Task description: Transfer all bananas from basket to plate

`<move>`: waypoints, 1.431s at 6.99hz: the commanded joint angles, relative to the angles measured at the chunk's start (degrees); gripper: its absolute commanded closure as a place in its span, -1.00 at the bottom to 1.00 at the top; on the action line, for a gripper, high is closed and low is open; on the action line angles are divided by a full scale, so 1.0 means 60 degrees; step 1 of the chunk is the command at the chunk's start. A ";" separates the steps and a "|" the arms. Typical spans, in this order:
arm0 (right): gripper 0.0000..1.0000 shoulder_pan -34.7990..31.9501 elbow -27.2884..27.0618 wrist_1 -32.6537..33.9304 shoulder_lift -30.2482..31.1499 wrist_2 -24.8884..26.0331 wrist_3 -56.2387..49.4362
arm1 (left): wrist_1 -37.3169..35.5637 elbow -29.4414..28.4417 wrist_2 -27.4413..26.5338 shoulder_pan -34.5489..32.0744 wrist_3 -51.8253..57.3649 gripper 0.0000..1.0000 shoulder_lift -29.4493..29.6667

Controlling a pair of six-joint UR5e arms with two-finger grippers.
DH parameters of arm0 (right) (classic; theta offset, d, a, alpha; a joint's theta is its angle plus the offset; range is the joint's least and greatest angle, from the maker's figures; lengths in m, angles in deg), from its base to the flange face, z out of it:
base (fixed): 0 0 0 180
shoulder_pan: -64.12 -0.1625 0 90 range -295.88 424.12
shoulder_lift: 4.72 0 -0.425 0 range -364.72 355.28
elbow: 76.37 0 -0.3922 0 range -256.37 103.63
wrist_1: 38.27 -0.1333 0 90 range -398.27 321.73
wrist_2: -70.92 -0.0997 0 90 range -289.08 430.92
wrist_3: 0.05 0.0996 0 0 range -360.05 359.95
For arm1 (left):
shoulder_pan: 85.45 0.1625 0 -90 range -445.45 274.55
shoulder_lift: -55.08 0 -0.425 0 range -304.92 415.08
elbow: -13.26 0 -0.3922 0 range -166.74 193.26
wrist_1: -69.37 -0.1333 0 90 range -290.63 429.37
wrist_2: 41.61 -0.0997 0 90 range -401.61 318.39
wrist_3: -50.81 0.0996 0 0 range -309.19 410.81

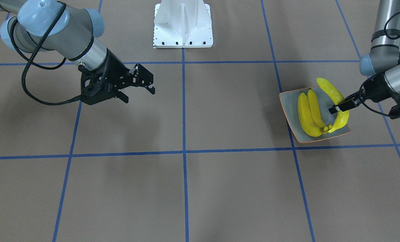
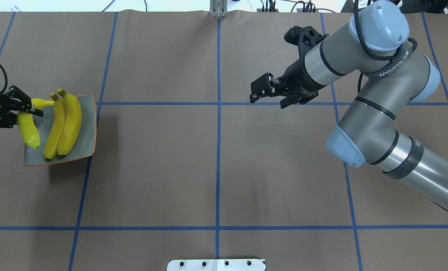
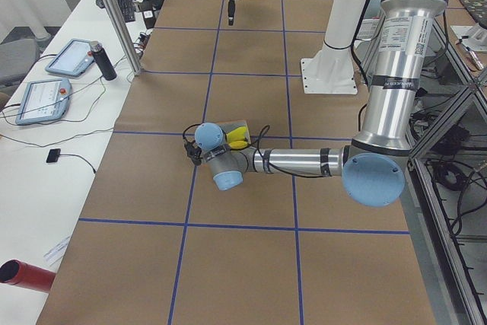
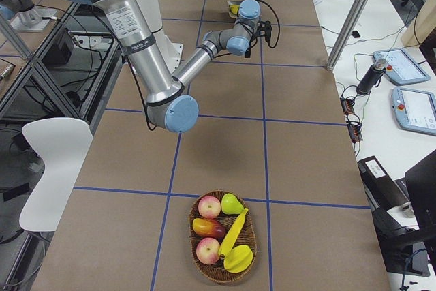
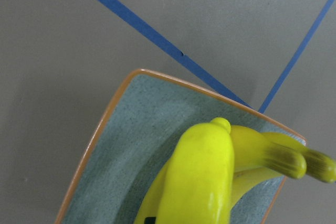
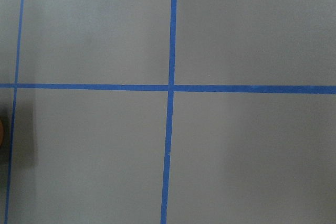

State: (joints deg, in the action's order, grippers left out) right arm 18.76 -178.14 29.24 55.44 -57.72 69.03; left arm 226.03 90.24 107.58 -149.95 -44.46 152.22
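closest to the lens, in the left wrist view, the held banana (image 5: 199, 182) fills the lower frame, with the plate (image 5: 131, 129) below it.

from the overhead view, left to right: the left gripper (image 2: 26, 113) comes in at the far left edge, its fingers closed across the held banana near its upper third. that banana hangs over the plate's outer, left strip. whether it touches the dish cannot be told. its long axis runs away from the robot, roughly parallel to the two bananas (image 2: 63, 124) that lie side by side on the plate's right half. a band of bare plate shows between them and the held one, so setting it straight down and letting go looks enough.

well to the right, past the middle gridline, the right gripper (image 2: 268, 102) hovers over bare table with its fingers apart, holding nothing.

farther right, seen only in the right-side view, the basket (image 4: 216, 280) sits at the table's end on the robot's right. in it the last banana (image 4: 235, 233) lies diagonally among other fruit (image 4: 210, 206). the right arm is much nearer to it than the left, which is at the opposite end of the table. by my count three of four are at the plate.
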 commanded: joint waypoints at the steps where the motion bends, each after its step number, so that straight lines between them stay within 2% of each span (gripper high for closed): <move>1: -0.99 0.0002 -0.0015 0.0000 0.0009 -0.0005 0.0000 | 0.0008 -0.0041 -0.0006 0.0012 -0.0002 0.53 0.0026; 2: -0.99 0.0002 -0.0030 0.0000 0.0009 -0.0005 0.0000 | 0.0022 -0.0027 -0.0006 0.0012 0.0013 -0.10 0.0026; 3: -0.99 0.0002 -0.0030 0.0000 0.0009 -0.0005 0.0000 | 0.0052 -0.0041 -0.0006 0.0012 0.0028 -0.45 0.0026; 4: -1.00 0.0002 -0.0045 0.0000 0.0009 0.0010 0.0000 | 0.0095 -0.0056 -0.0021 0.0012 0.0071 -0.99 -0.0003; 9: -0.99 -0.0012 -0.0059 0.0000 0.0009 -0.0048 -0.0014 | 0.0154 0.0002 -0.0020 -0.0017 0.0116 -1.00 0.0011; 10: -0.99 -0.0071 -0.0074 0.0000 0.0023 -0.0092 -0.0029 | 0.0082 0.0017 -0.0021 -0.0293 0.0130 -1.00 0.0127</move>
State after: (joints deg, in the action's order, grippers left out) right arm 18.61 -178.50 29.23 55.49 -58.00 68.95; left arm 226.82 90.21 107.51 -150.46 -43.77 152.45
